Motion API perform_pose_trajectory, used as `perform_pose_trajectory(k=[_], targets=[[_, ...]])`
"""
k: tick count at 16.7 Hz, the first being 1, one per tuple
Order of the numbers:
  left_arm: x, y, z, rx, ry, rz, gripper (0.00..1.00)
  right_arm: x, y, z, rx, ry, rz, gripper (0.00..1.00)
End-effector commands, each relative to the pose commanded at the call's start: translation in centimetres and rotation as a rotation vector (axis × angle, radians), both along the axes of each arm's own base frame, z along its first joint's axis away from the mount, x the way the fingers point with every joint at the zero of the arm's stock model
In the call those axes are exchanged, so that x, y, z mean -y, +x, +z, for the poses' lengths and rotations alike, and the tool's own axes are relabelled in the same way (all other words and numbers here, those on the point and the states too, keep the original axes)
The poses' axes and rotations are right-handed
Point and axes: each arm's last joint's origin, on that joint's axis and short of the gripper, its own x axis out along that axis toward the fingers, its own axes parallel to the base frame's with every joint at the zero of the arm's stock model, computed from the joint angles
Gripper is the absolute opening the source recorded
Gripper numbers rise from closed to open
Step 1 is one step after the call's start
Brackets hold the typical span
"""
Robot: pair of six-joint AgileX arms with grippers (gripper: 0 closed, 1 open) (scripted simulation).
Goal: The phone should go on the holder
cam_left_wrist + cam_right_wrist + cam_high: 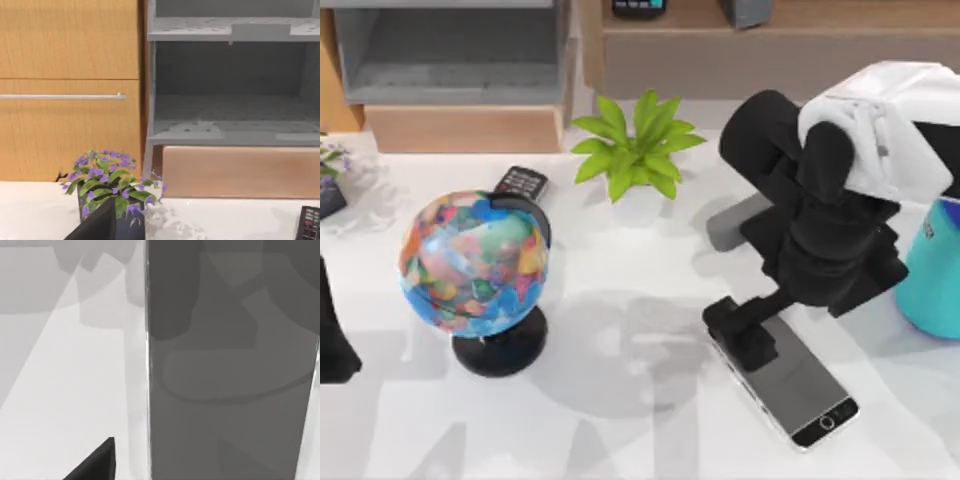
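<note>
While right hand (745, 335) overlaps phone (800, 385), globe (473, 262) nr

The right arm (885, 125) has a white, boxy, rounded shell that runs into matte black, chunky wrist housings and a black blocky gripper (745, 330), while the left arm (332, 330) is a plain black form.

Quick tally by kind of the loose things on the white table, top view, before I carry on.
Phones: 1, the phone under the right pincer
Potted plants: 2, green plant, purple-flowered plant
Globes: 1, globe
Keypad devices: 1, black keypad
Teal containers: 1, teal container
Grey stands: 1, grey stand
Total: 7
</note>
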Motion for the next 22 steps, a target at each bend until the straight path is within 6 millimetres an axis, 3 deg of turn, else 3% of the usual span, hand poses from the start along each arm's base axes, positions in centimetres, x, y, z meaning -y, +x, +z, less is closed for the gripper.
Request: perform_pose_trajectory(k=[2, 8, 13, 22], targets=[[0.0, 0.0, 0.0, 0.000, 0.000, 0.000, 1.00, -0.1, 0.0, -1.1, -0.005, -0.003, 0.002, 1.00], [0.0, 0.0, 0.0, 0.000, 0.000, 0.000, 1.00, -0.2, 0.1, -7.2, 0.005, 0.005, 0.003, 1.00], [0.0, 0.0, 0.0, 0.000, 0.000, 0.000, 1.00, -0.2, -0.1, -7.9, 0.000, 0.001, 0.003, 1.00], [0.0, 0.0, 0.0, 0.000, 0.000, 0.000, 1.00, -0.2, -0.1, -7.9, 0.000, 0.001, 0.003, 0.32]])
